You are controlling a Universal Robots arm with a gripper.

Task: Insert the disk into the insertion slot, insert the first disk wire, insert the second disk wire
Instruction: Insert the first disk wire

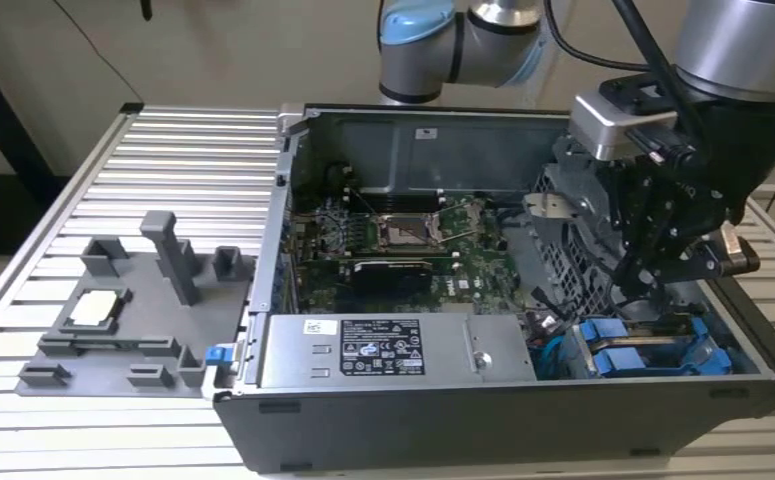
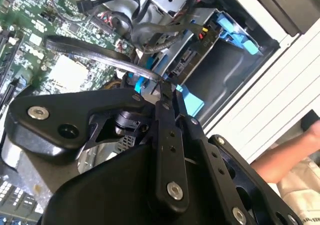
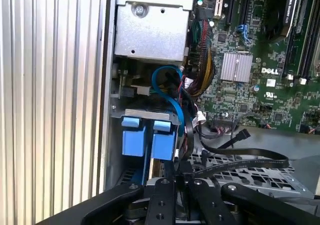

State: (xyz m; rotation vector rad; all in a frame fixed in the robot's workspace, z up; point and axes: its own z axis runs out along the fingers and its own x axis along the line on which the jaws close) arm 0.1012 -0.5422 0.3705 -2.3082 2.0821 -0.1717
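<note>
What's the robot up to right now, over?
Gripper shut on black flat cable, inside the case. Blue disk carriers seated in drive bay. Loose blue cable looped beside them.

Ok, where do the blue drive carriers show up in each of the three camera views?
Exterior view: the blue drive carriers sit in the case's near corner at the exterior view's right, under the claw, beside the grey labelled box.
First wrist view: the carriers lie just beyond the claw.
Second wrist view: they sit in the grey bay, past the claw.
Shared landmark: the green motherboard.
</note>
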